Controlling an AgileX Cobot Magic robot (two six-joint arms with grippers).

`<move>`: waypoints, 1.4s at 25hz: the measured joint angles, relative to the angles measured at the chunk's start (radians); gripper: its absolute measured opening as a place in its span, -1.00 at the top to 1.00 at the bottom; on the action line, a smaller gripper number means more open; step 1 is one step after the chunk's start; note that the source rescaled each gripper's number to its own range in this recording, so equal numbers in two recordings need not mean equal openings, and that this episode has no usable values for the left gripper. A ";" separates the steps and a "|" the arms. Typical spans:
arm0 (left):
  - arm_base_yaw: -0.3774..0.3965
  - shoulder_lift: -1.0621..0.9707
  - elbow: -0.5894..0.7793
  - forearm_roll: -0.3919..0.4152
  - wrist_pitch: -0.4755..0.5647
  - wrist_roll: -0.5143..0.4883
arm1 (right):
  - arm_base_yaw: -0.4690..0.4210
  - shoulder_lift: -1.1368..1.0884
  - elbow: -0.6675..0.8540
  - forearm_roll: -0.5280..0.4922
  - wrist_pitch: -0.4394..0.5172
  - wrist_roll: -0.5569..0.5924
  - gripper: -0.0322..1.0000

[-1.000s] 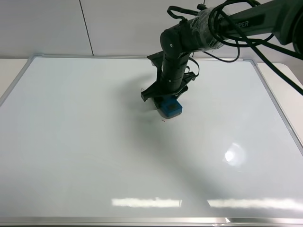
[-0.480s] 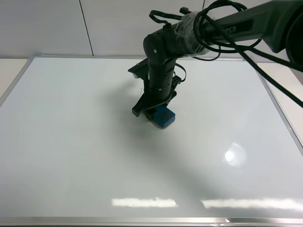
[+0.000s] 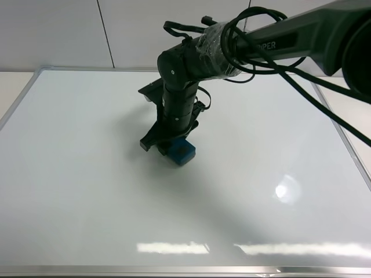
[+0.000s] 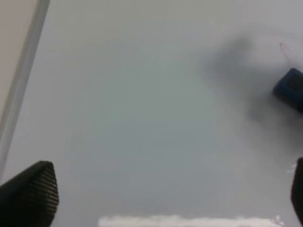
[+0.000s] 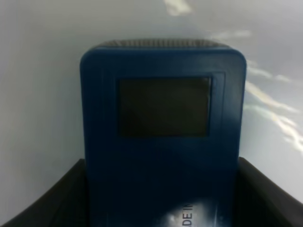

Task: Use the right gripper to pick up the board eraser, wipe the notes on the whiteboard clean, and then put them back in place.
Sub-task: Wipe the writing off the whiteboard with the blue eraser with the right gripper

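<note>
On whiteboard | one board eraser | one right hand clamping it

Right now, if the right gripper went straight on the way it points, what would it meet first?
The whiteboard: the right gripper points down, its eraser seemingly touching it.

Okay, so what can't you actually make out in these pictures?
- Left wrist: the notes, a faint red stroke beside the board eraser, too blurred to read.
- Exterior high: that stroke is not visible; the arm may cover it.
- Exterior high: how the right gripper grips the eraser, hidden under its own wrist.
- Left wrist: the left gripper, cut to two finger ends at the frame's edges.
</note>
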 joint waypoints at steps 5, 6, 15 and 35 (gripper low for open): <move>0.000 0.001 0.000 0.000 0.000 0.000 | 0.000 0.020 -0.061 -0.080 -0.055 0.116 0.89; 0.000 0.001 0.000 0.000 0.000 0.000 | 0.000 0.025 -0.079 -0.102 -0.053 0.137 0.89; 0.000 0.001 0.000 0.000 0.000 0.000 | -0.011 0.159 -0.346 -0.134 0.114 0.201 0.89; 0.000 0.001 0.000 0.000 0.000 0.000 | -0.111 0.238 -0.480 -0.077 0.239 0.208 0.89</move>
